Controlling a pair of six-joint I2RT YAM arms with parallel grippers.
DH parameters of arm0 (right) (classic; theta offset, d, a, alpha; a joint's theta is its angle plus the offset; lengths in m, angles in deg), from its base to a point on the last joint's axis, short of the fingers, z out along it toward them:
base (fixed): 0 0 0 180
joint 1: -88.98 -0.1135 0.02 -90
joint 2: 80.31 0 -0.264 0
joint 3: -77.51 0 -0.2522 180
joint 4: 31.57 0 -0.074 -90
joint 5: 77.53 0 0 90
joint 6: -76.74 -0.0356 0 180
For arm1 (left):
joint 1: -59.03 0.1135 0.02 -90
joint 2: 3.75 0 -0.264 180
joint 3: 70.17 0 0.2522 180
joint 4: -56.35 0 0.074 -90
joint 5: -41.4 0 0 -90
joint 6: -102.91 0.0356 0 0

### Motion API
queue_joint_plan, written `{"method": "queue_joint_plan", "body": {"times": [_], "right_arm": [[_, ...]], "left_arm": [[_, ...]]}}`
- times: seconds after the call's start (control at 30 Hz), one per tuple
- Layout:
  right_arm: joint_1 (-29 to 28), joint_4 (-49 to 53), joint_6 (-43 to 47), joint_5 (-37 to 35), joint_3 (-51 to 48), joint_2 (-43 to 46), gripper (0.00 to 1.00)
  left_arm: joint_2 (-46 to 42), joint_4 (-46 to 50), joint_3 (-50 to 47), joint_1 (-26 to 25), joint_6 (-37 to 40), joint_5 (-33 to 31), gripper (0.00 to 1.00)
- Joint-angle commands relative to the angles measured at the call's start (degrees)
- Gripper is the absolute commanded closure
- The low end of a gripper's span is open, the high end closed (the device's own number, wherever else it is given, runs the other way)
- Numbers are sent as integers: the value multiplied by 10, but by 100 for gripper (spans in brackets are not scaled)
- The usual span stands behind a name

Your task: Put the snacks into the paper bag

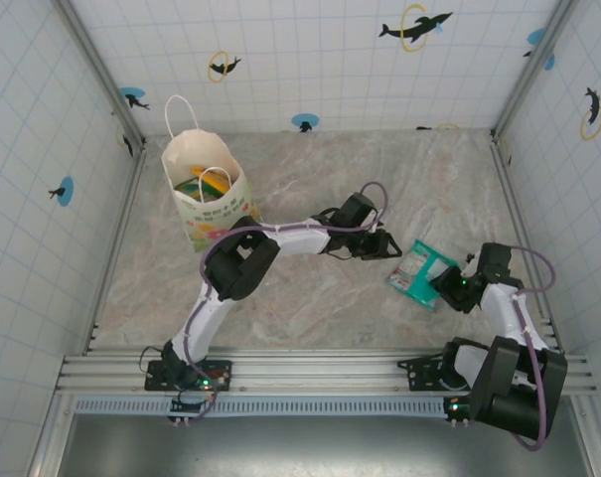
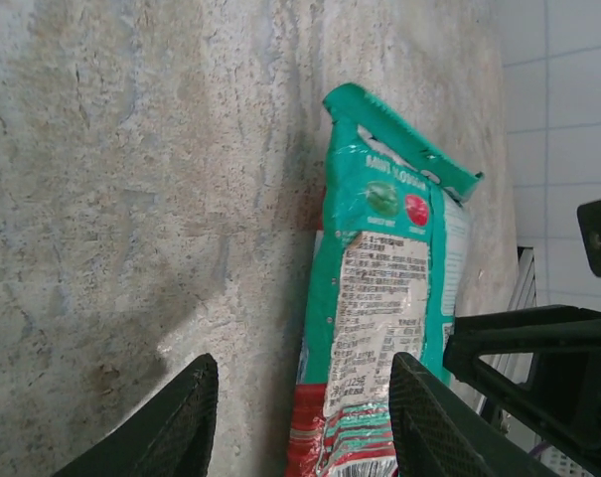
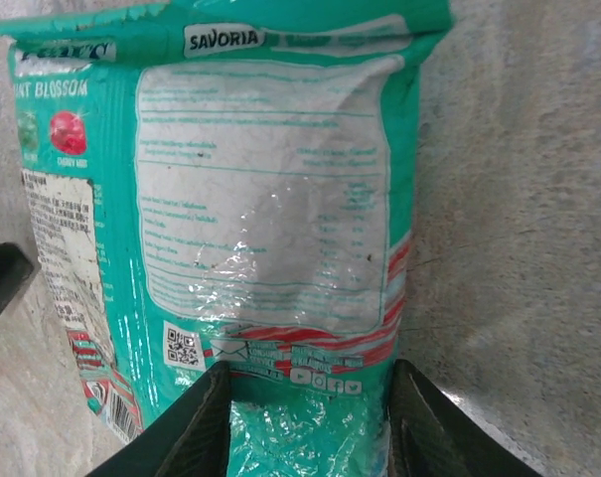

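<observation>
One snack left on the table as far as the top view shows: the teal-white packet, right of centre, well apart from the paper bag. The bag stands upright at the far left, handles up, mouth open. Several packets sit inside it, yellow, green and orange showing; exact count can't be told. So the task looks mostly done, with this last packet to lift, carry across and drop in.

Left gripper reaches in from the left and sits just beside the packet's left edge. In the left wrist view the gripper is about half open and holds nothing. The packet lies straight ahead, its near end just reaching in between the fingertips, toward the right finger.

Right gripper is at the packet's near-right corner. In the right wrist view the gripper is a bit less than half open, with the packet's near end in the gap. The left finger overlaps the foil and the right finger sits at the packet's edge. Contact can't be told; no pinch visible. The packet looks a bit propped off the table, judging by the shadow under it. Both arms crowd the same packet, so collision risk is likely if both close in.
</observation>
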Motion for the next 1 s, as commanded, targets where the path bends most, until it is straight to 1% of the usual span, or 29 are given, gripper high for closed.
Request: {"method": "queue_joint_plan", "body": {"times": [0.0, 0.03, 0.07, 0.3, 0.57, 0.67, 0.8, 0.9, 0.97], "right_arm": [[2, -20, 11, 35, -14, -12, 58], [1, -23, 12, 40, -14, -14, 59], [1, -27, 13, 44, -15, -17, 60], [-5, -51, 14, 67, -18, -26, 62], [-34, -92, -3, 81, -28, -41, 62], [-41, -97, -8, 80, -26, -43, 62], [-44, -84, -8, 74, -8, -31, 60], [-44, -66, -7, 59, 13, -13, 55], [-44, -55, -8, 52, 29, 2, 52]], "left_arm": [[15, -35, 5, -9, -19, 21, 52], [15, -39, 5, -10, -22, 23, 52], [39, -45, 5, -12, -26, 26, 53], [72, -80, 12, -21, -48, 49, 57], [82, -112, 20, -30, -69, 72, 64], [76, -111, 24, -31, -71, 69, 72], [48, -70, 30, -31, -39, 37, 85], [27, -37, 31, -28, -17, 6, 93], [-12, -11, 31, -25, 0, -19, 97]]}}
